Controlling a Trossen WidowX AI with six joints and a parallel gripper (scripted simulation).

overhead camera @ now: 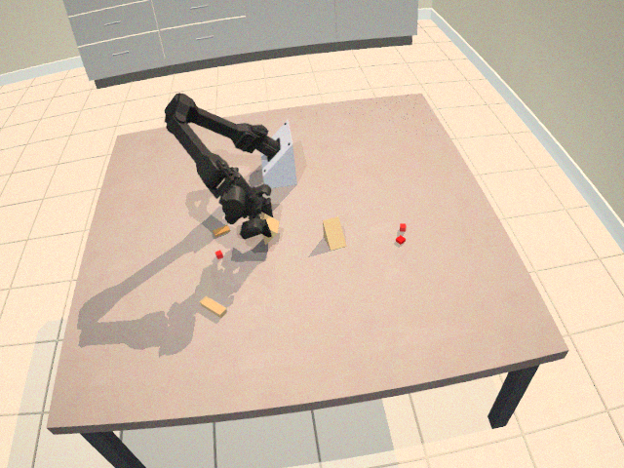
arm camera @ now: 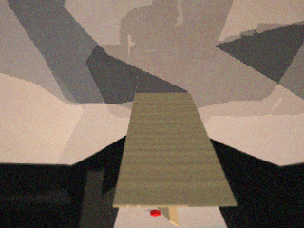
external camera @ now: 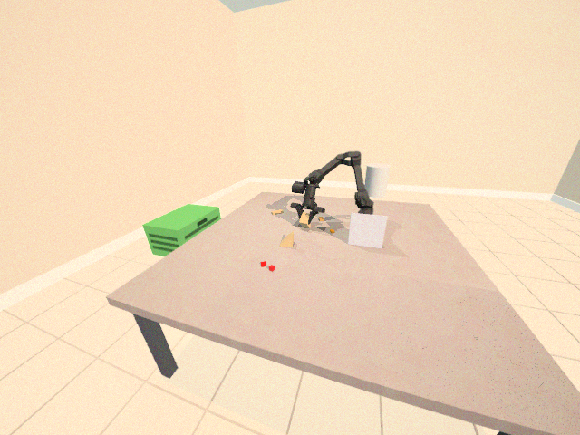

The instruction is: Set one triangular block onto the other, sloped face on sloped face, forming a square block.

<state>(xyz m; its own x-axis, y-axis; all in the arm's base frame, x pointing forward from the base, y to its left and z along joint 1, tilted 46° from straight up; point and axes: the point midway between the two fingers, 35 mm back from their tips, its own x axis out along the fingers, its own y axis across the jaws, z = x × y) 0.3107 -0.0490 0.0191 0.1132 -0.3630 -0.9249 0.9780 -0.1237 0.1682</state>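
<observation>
My gripper (overhead camera: 265,229) (external camera: 305,217) points down and is shut on one tan triangular block (overhead camera: 272,225) (external camera: 304,219) (arm camera: 171,157). The block appears held a little above the table, with a long flat face toward the wrist camera; its underside is hidden there. The other triangular block (overhead camera: 333,233) (external camera: 288,241) rests on the table, apart from the held one, right of it in the top view. Its triangular end shows in the exterior view. In the wrist view it shows only in small part at the bottom edge.
Two red cubes (overhead camera: 403,227) (overhead camera: 400,239) lie beyond the resting block. An orange block (overhead camera: 220,231), a third red cube (overhead camera: 218,253) and a flat tan block (overhead camera: 213,306) lie on the gripper's other side. A pale panel (overhead camera: 282,171) (external camera: 367,230) stands at the arm's base.
</observation>
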